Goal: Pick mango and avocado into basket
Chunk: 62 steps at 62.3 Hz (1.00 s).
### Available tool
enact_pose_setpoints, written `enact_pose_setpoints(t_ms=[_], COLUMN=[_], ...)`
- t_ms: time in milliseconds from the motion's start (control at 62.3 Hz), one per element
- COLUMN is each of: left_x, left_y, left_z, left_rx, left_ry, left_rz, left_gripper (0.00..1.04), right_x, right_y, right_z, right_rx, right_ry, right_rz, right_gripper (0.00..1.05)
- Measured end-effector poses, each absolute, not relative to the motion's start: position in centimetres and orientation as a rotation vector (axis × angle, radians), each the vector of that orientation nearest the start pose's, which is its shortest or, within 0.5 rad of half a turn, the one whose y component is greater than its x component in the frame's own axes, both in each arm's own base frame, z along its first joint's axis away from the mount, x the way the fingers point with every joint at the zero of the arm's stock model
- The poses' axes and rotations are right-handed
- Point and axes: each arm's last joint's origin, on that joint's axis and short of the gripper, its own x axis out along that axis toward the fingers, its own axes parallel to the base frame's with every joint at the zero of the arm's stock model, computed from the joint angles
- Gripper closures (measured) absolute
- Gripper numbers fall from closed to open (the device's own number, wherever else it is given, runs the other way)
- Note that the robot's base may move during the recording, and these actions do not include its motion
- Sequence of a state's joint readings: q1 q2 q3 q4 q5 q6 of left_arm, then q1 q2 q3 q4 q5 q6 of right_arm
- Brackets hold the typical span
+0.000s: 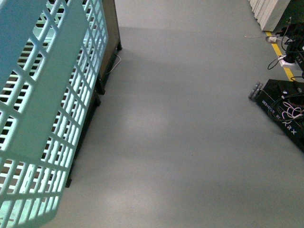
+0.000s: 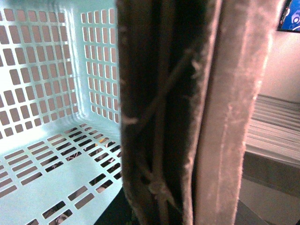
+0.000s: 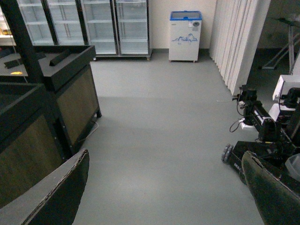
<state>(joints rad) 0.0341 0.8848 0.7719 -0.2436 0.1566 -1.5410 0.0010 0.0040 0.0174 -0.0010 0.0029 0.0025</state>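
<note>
The turquoise slotted basket [image 1: 42, 114] fills the left of the front view, hanging tilted close to the camera. In the left wrist view its slotted walls and floor [image 2: 51, 117] show, and its brown handle [image 2: 159, 117] with white ties runs across the middle. My left gripper [image 2: 187, 187] is shut on that handle, very close to the lens. My right gripper [image 3: 164, 197] is open over bare grey floor, nothing between its fingers [image 3: 61, 192]. The mango and the avocado are out of view.
Dark display stands [image 3: 56, 93] line the left side, with their legs [image 1: 102, 80] beside the basket. Another wheeled robot base [image 1: 282, 107] with cables sits at the right. Glass-door fridges [image 3: 101, 26] and a small chest freezer [image 3: 185, 35] stand at the far wall. Grey floor [image 1: 180, 133] lies between.
</note>
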Motion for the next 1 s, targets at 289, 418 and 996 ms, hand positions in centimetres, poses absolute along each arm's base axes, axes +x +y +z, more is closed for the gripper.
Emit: enact_pose_setpoints(t_ms=[289,418,996], left_x=[19.34,19.34,19.34], left_y=[0.28,0.28,0.29], left_z=[30.61,30.63,30.62], left_rx=[-1.545,-1.545,-1.545], left_ry=[0.371,0.37,0.37], left_rz=[0.183,0.183,0.183], left_gripper=[0.89,0.89,0.89], right_x=[9.69,9.69,9.68], right_y=[0.01,0.01,0.0], right_z=[16.89,16.9,16.91], right_rx=[0.002,0.002,0.003], right_ry=[-0.011,-0.012,-0.013], right_rz=[0.0,0.001,-0.003], right_gripper=[0.09,0.09,0.09])
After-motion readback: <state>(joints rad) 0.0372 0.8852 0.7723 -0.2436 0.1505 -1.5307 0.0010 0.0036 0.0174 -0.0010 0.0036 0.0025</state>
